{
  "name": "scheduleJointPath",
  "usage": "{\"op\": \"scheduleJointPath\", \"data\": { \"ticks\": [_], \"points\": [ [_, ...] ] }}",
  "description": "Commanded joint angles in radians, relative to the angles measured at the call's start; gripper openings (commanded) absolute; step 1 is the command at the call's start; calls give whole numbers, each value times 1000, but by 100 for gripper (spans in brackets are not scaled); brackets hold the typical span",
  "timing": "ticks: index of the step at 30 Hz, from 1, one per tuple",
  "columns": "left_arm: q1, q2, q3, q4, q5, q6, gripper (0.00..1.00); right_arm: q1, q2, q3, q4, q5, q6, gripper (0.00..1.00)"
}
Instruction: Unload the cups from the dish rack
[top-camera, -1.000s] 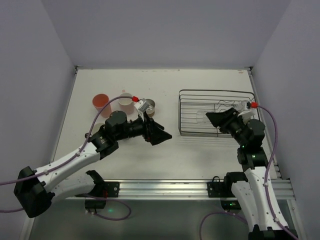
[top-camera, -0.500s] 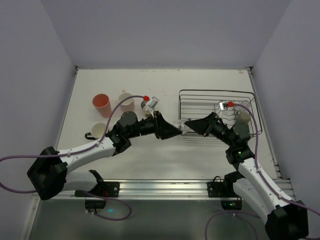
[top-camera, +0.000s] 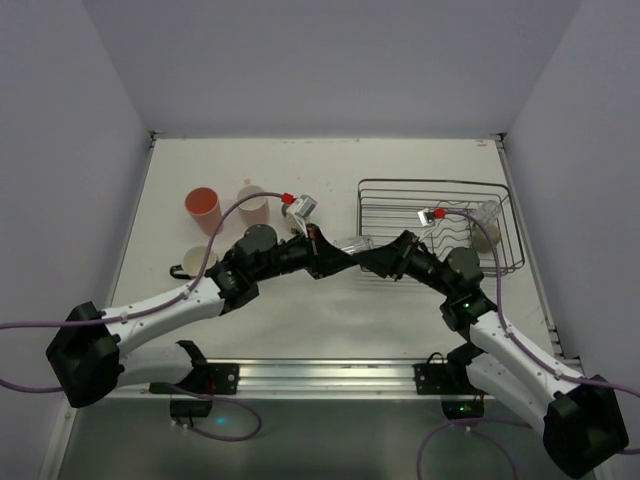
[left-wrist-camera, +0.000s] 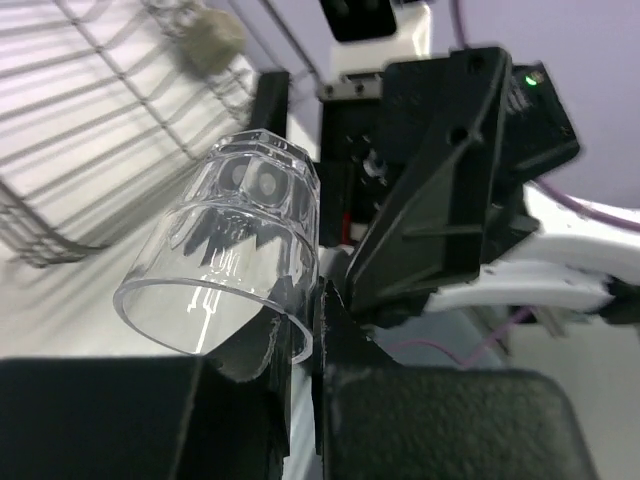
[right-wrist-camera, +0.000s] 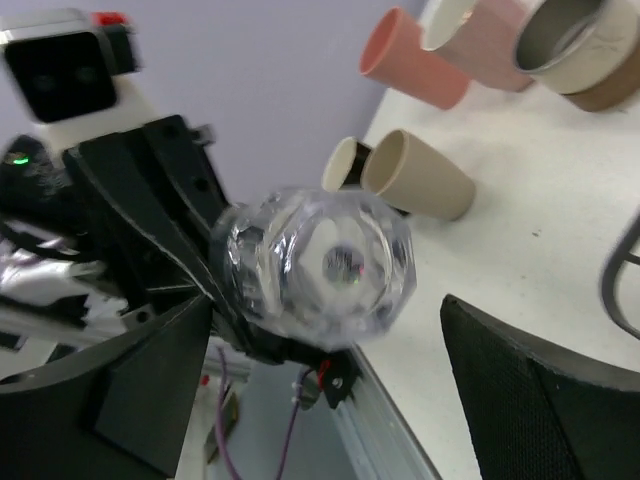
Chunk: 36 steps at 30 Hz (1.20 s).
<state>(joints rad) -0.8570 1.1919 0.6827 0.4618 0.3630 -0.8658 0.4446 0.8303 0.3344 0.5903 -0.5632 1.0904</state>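
Since the left gripper (left-wrist-camera: 305, 322) is clamped on nothing more than the rim of the clear cup (left-wrist-camera: 240, 250), we judge the hold thin. The slick wall could pivot or slide out of the pinch, and the cup hangs in the air above the table (top-camera: 300, 170).

The right gripper (top-camera: 377, 260) stands spread, with a finger on either side of the cup's base and no contact that we can see. If it backs off crooked, a finger could clip the base and lever the cup free.

From above, the cup sits near the table's centre, just off the 8 o'clock corner of the rack (top-camera: 430, 183). A low swing could therefore catch the wire.

Around 10 o'clock stand the salmon cup (top-camera: 203, 208) and the pink cup (top-camera: 252, 203), with the metal cup (right-wrist-camera: 575, 45) beside them. The beige cup (right-wrist-camera: 415, 175) and the mug (right-wrist-camera: 345, 165) sit nearer 9 o'clock. The mouths we can see show nothing inside. A hurried set-down among them could knock one over.

The rack, at 2 o'clock, holds a pale cup (top-camera: 487, 233) at its 3 o'clock end. We cannot tell whether another clear one sits beside it. The clear cup itself is empty.
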Motion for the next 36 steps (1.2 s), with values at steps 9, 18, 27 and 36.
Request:
{"op": "scheduleJointPath", "data": {
  "ticks": [9, 18, 27, 36],
  "points": [
    [-4, 118, 365, -1080, -525, 480, 0, 9, -158, 152, -627, 381, -372, 99],
    [-4, 359, 511, -1216, -607, 591, 4, 9, -211, 129, -665, 436, -408, 99],
    [42, 471, 546, -1213, -585, 646, 11, 11, -211, 98, -644, 437, -414, 99],
    [90, 514, 572, -1215, -587, 665, 35, 11, -218, 97, -641, 442, -417, 99]
  ]
}}
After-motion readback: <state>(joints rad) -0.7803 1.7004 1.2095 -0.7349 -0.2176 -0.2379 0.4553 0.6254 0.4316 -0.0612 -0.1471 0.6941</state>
